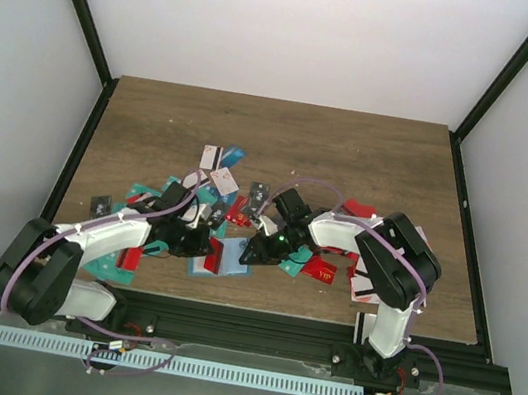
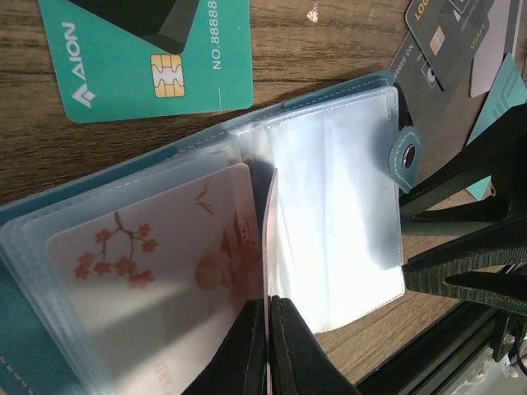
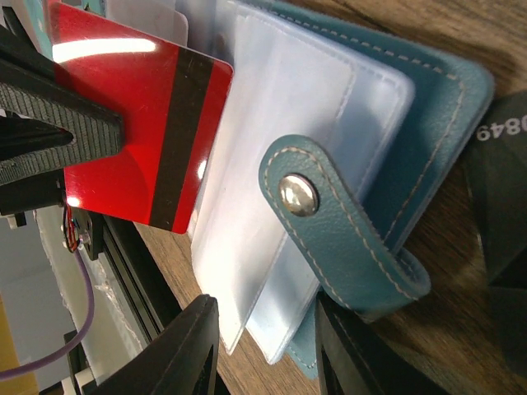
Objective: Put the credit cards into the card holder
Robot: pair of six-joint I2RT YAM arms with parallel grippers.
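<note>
Clamping a red credit card [image 3: 140, 123] edge-on, the left end effector [image 2: 268, 300] sits over the open card holder [image 3: 428, 107] on the counter [image 1: 353, 152]. At the holder's clasp edge, the right end effector [image 3: 265, 304] straddles it, fingers apart; grip cannot be told.

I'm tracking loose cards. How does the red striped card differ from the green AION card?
The red card is pinched in the left gripper at the sleeves of the card holder; the green AION card lies flat on the table. The red card shows a dark stripe, the green one a gold chip. A black card overlaps the green one. Both are thin plastic rectangles.
</note>
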